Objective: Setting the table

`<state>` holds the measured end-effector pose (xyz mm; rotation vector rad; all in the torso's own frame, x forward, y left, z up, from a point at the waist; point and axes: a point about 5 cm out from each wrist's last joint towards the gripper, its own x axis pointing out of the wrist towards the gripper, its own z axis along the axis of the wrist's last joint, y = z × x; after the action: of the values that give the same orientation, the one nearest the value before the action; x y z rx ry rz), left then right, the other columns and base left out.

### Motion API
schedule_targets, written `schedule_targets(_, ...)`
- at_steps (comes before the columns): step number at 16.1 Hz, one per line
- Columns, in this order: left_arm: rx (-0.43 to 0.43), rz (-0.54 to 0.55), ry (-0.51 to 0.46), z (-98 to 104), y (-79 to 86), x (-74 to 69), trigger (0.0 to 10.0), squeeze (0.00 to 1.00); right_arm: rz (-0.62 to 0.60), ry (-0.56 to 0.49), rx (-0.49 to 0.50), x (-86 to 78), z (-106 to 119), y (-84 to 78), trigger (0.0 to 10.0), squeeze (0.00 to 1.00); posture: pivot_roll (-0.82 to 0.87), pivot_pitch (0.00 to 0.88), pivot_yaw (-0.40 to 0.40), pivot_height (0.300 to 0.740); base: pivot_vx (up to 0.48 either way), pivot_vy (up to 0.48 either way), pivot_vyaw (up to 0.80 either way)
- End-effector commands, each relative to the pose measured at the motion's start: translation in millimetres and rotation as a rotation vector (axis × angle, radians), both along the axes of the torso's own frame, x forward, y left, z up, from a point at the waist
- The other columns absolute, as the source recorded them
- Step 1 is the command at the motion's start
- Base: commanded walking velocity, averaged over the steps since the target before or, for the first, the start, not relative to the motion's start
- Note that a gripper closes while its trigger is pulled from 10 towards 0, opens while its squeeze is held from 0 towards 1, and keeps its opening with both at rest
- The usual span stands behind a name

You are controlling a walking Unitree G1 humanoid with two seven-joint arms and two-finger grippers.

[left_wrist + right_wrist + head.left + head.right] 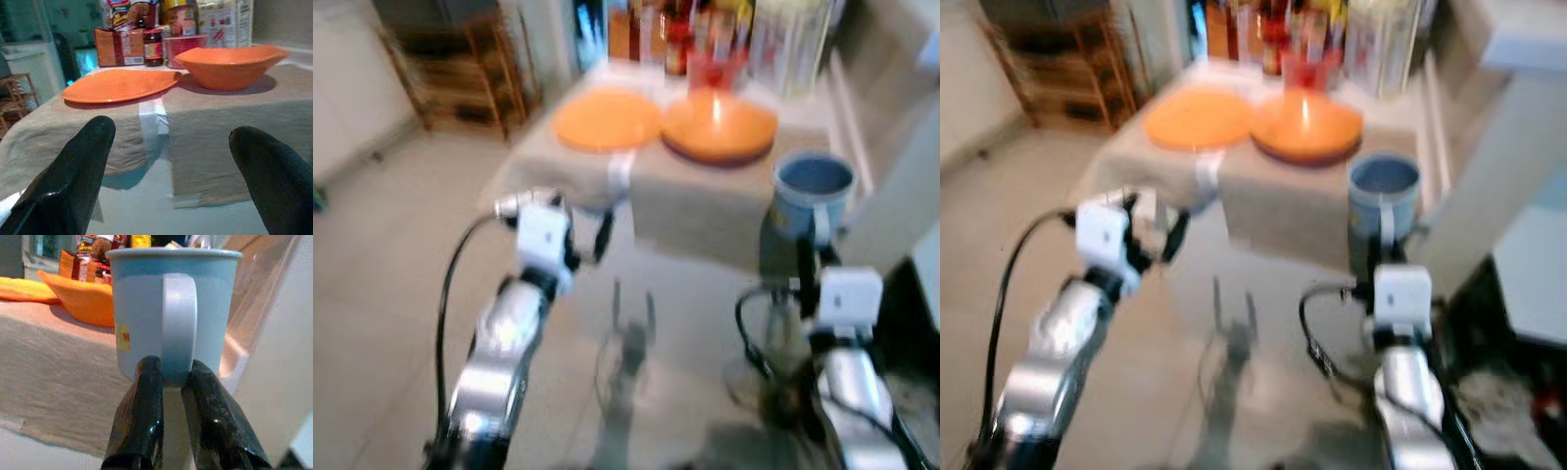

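While the right gripper [168, 377] pinched the blue mug [166, 308] by its handle beside the orange bowl [719, 125], the left gripper [168, 161] stood wide and empty; the mug seemed rigid, breakable and likely to swing.

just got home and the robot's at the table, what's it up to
The robot is setting a table. Its right tool is shut on the handle of a light blue mug, holding it at the near right edge of the beige cloth. The left tool is open, carrying nothing, facing the cloth's near edge. An orange plate and an orange bowl already sit side by side on the cloth, with food packages and jars behind them.
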<state>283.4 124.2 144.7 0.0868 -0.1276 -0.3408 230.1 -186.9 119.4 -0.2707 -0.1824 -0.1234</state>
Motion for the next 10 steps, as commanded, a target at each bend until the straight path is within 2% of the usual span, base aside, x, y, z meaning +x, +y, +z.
schedule_targets(1,0.009,-0.005,-0.009,2.2,0.9,0.7,10.0,0.00,0.004,-0.025,0.002,0.8,5.4,0.0,0.0,0.00,-0.05,0.015,0.038,0.740,0.000,-0.480,0.00)
schedule_targets(2,0.003,-0.006,-0.009,2.3,1.1,1.1,10.0,0.00,0.008,-0.017,0.007,1.6,4.5,0.1,0.0,0.00,-0.05,0.015,0.039,0.740,0.000,-0.480,0.00)
schedule_targets(4,0.004,-0.016,-0.015,2.9,-0.1,0.6,10.0,0.00,0.016,-0.009,0.008,2.7,3.3,1.2,0.0,0.00,-0.05,0.013,0.039,0.740,0.000,-0.476,-0.77)
schedule_targets(10,0.018,-0.035,-0.026,3.6,-2.9,1.6,10.0,0.00,0.015,-0.019,-0.005,5.0,3.4,1.0,0.0,0.00,-0.04,0.004,0.042,0.740,0.000,-0.468,0.00)
